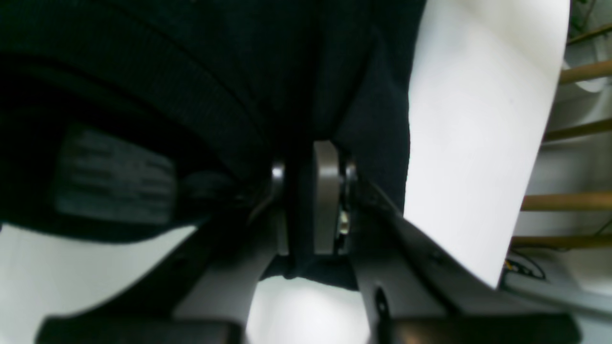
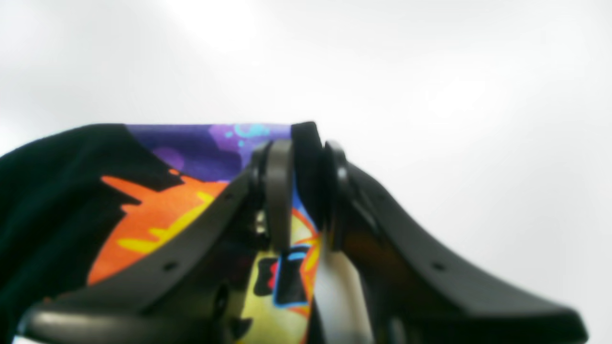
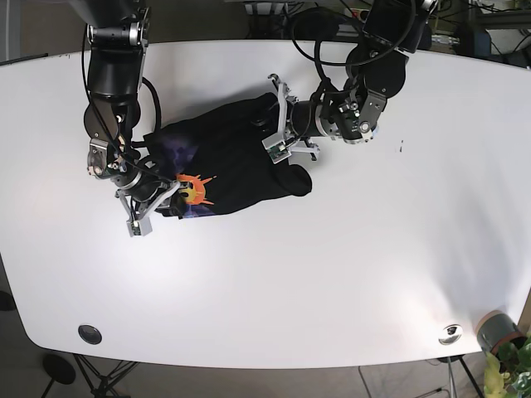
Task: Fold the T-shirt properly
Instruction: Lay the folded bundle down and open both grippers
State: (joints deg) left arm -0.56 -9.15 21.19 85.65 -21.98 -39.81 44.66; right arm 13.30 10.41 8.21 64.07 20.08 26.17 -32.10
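Note:
A black T-shirt point(image 3: 236, 157) with an orange, yellow and purple print lies bunched on the white table point(image 3: 332, 265). My left gripper point(image 3: 278, 137) is shut on the shirt's black fabric point(image 1: 306, 95) near the collar, where a grey label point(image 1: 112, 177) shows. At the opposite end my right gripper point(image 3: 172, 196) is shut on the printed part point(image 2: 201, 157); a fold of cloth sits between its fingers point(image 2: 279, 191). In the right wrist view the gripped shirt edge point(image 2: 303, 134) stands up from the table.
A small dark mark point(image 3: 401, 147) lies on the table to the right of the left arm. Beyond the table edge in the left wrist view are wooden bars point(image 1: 583, 71). At the lower right corner stands a potted plant point(image 3: 502, 340), and a black round fitting point(image 3: 90, 334) sits at the lower left.

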